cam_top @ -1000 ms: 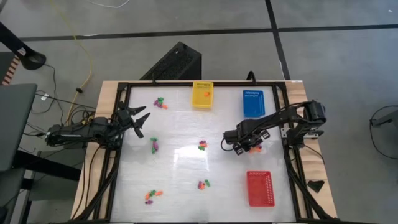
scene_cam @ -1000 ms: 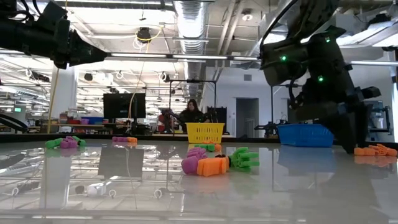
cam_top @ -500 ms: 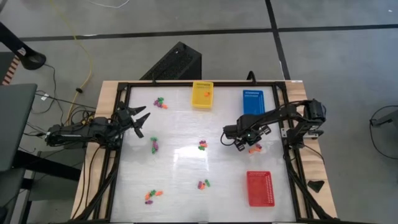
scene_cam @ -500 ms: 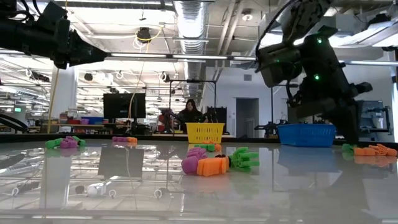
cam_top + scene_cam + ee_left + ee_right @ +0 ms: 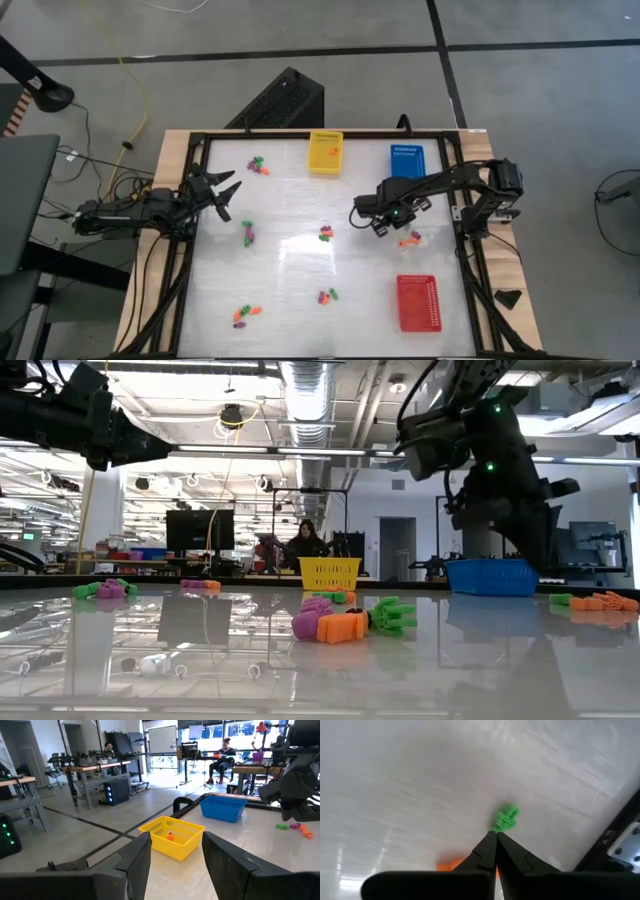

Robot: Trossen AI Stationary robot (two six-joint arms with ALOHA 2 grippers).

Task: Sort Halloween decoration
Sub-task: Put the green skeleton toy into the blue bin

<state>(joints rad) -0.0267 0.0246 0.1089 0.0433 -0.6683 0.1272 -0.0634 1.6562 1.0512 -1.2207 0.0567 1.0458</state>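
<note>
Right tool (image 5: 496, 836) is pinched shut and empty, lifted off the tabletop (image 5: 300, 270); left tool (image 5: 226, 193) is parked open.

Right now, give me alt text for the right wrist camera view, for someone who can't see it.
The right gripper, its two dark fingers shut, holds nothing; a small green trinket lies beyond its tips on the glossy white table. An orange blur shows beside the fingers, and a dark frame edge crosses one corner.

Overhead view straight down, low view level, both sharing table (image 5: 300, 270).
</note>
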